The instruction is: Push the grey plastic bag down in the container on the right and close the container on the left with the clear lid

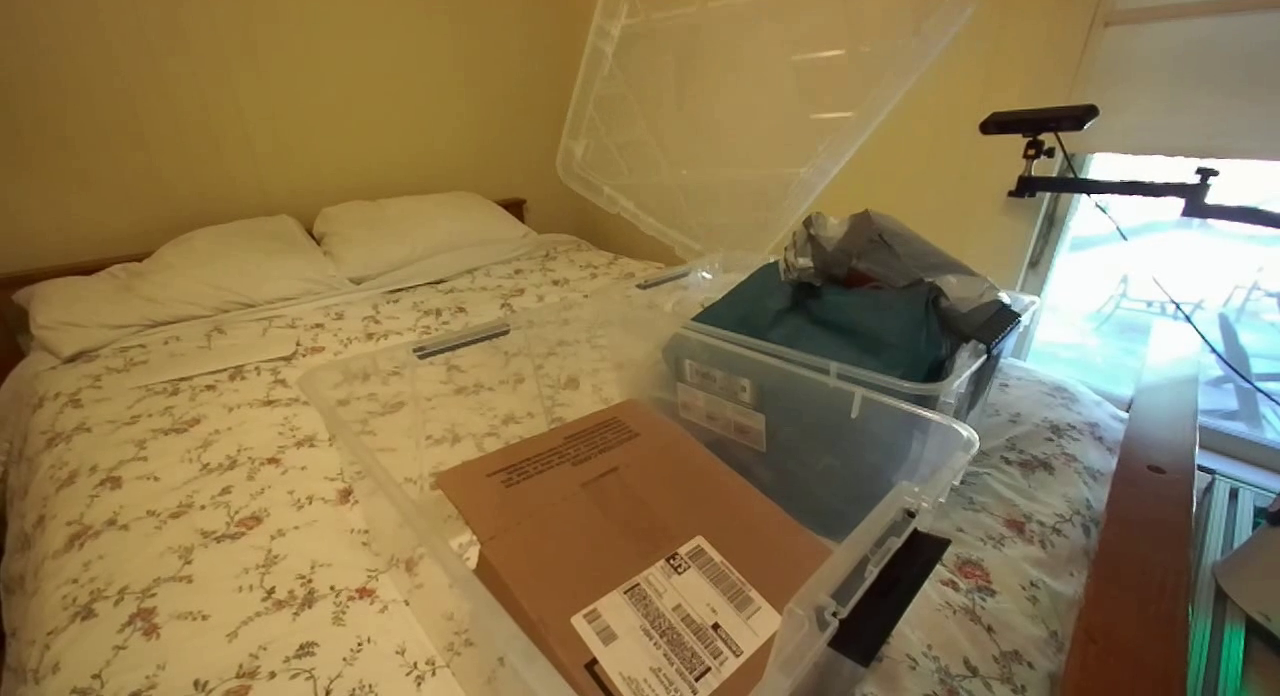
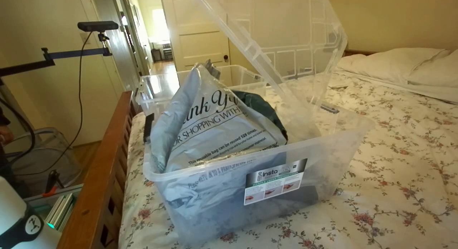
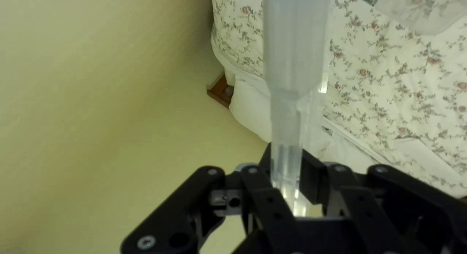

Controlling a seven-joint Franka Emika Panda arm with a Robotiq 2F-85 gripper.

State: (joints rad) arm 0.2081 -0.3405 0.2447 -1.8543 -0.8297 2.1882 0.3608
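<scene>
My gripper (image 3: 286, 170) is shut on the edge of the clear lid (image 3: 295, 46), which shows edge-on in the wrist view. The gripper is out of frame in both exterior views. There the lid (image 1: 760, 96) (image 2: 300, 30) is tilted steeply above the containers; whether its lower end touches one is unclear. The grey plastic bag (image 1: 890, 256) (image 2: 218, 131) rises above the rim of a clear container (image 2: 222, 220), over a dark teal item (image 1: 830, 316). Beside it, another clear container (image 1: 390, 496) (image 2: 157, 86) stands open with a cardboard box (image 1: 640, 496) inside.
Both containers stand on a bed with a flowered cover (image 1: 200, 496) (image 2: 400, 184). Pillows (image 1: 420, 231) lie at the head end by the wall. A wooden bed rail (image 1: 1140, 536) (image 2: 96, 177) runs along one side. A camera on an arm (image 1: 1040, 121) (image 2: 96, 26) stands beyond the rail.
</scene>
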